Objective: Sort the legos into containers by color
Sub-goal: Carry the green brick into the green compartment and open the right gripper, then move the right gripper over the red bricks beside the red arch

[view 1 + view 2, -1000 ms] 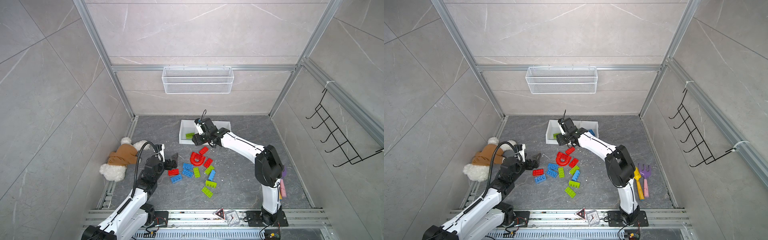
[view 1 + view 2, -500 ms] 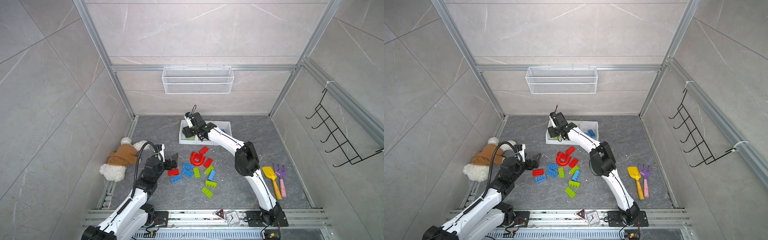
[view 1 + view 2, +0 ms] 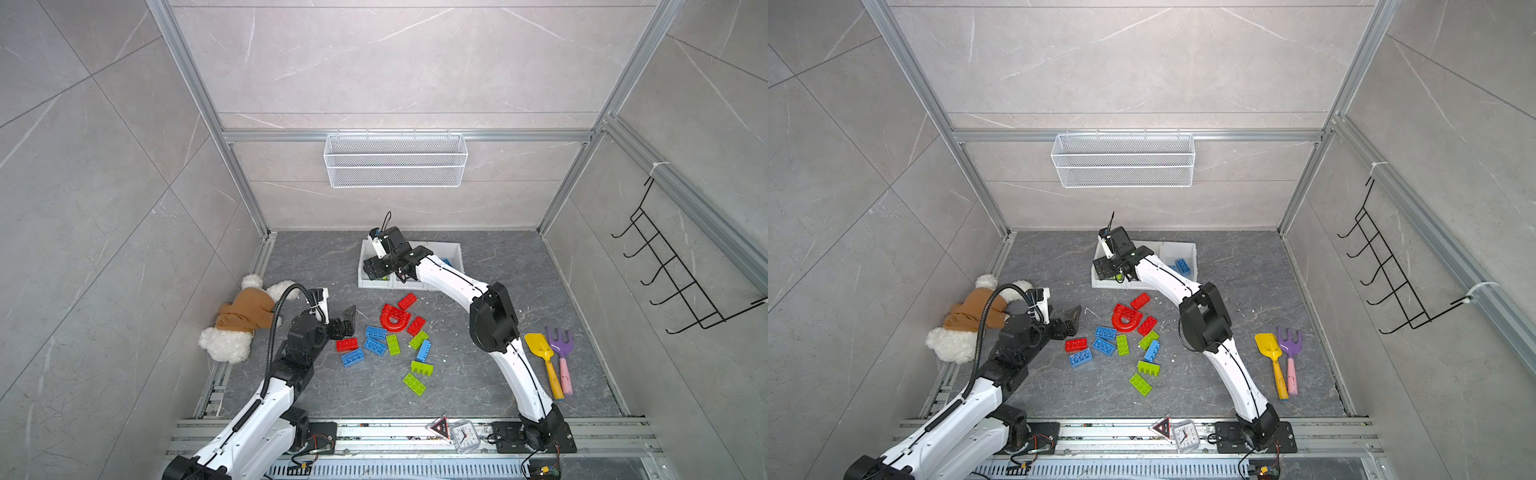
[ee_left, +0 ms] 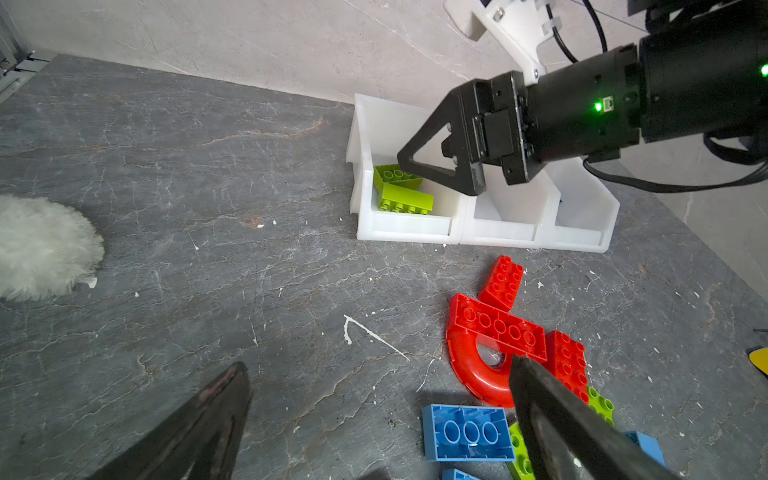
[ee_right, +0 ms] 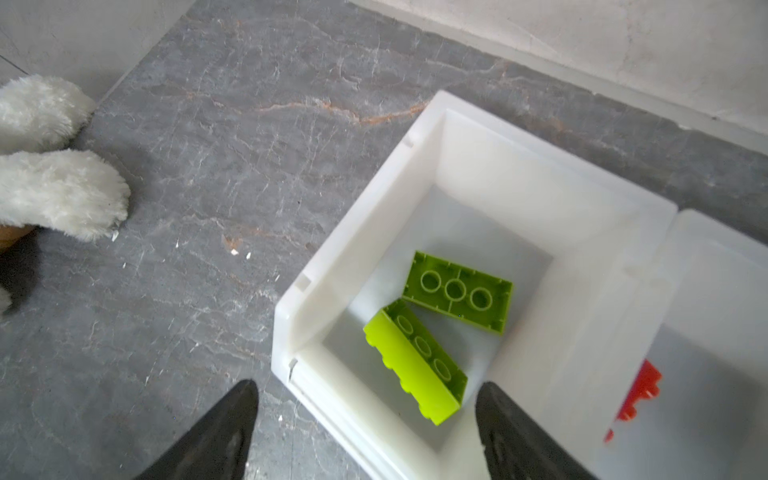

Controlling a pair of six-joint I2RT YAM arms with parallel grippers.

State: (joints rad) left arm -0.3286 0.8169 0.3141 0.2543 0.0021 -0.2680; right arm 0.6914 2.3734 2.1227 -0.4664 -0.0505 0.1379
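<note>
Starts at the near edge of the bench point(image 3: 457, 390). Finds two lime green legos point(image 3: 414, 383) loose on the near side of the red arch point(image 3: 394, 319), well apart from it. Counts, closer in but short of the arch, four blue bricks point(image 3: 375, 345), two more lime green ones, and one red brick point(image 3: 346, 344), all lying on the bench, none sorted. Notes a second red brick point(image 3: 416, 325) touching the arch on its right and a third point(image 3: 407, 301) just beyond it. Puts the loose total at about a dozen, arch included.

Locates the left hand point(image 3: 345, 322) to the left of the arch, low over the bench, fingers wide apart with nothing between them.

Finds the containers point(image 4: 405, 237) beyond the arch, near the back wall, joined in a row. Places the right hand point(image 5: 369, 388) over the end container beyond and to the left of the arch, fingers apart and empty. Sees two lime green bricks point(image 5: 457, 291) lying inside that container, below the hand. Sees a blue brick point(image 3: 1182, 265) in the container at the opposite end. Makes out a red shape point(image 5: 640, 390) through the wall of the middle container; cannot tell more of it.

Judges the sorting begun and the colour of each container apparently fixed, but well short of half done. Rates most of the legos, in all three colours, as yet to be lifted and binned.
</note>
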